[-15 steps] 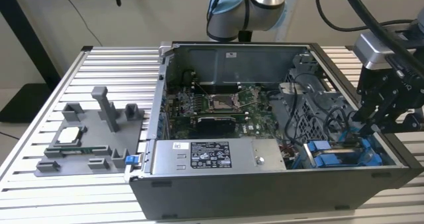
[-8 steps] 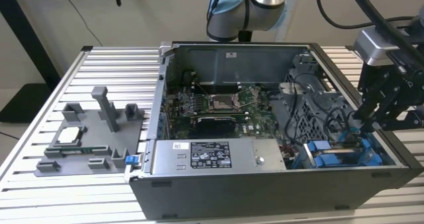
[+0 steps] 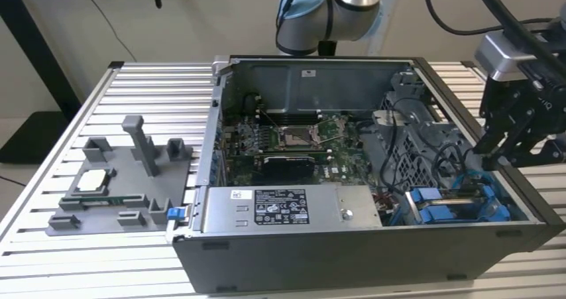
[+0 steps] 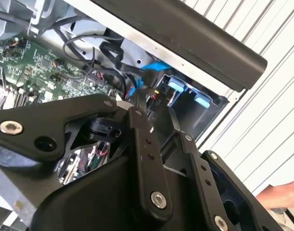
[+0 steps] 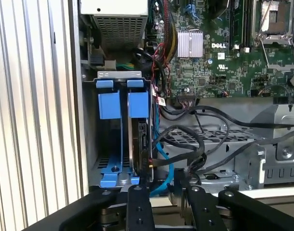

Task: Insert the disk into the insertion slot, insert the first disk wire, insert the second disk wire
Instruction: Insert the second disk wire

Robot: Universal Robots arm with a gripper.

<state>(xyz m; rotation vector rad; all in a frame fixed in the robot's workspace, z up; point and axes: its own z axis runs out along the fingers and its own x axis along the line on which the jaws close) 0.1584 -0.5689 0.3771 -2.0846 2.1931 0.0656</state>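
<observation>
Since disk already sits edge-on inside insertion slot, blue carrier tabs at mouth, seating step looks done. Black wire and blue wire run to disk's rear edge; both seem plugged, mating hidden. Gripper hovers above that end, jaws apart, grasping nothing, probably to keep clear of cables. Around: motherboard, power-supply box, open computer case on slatted aluminium table; grey fixture tray beside case, exterior view's left.

Robotics lab or assembly test cell. Ribbed silver aluminium-profile tabletop; open dark grey metal computer case, bare green circuit board inside; grey plastic parts fixture; silver-and-blue jointed robot arm behind; plain beige wall.
</observation>
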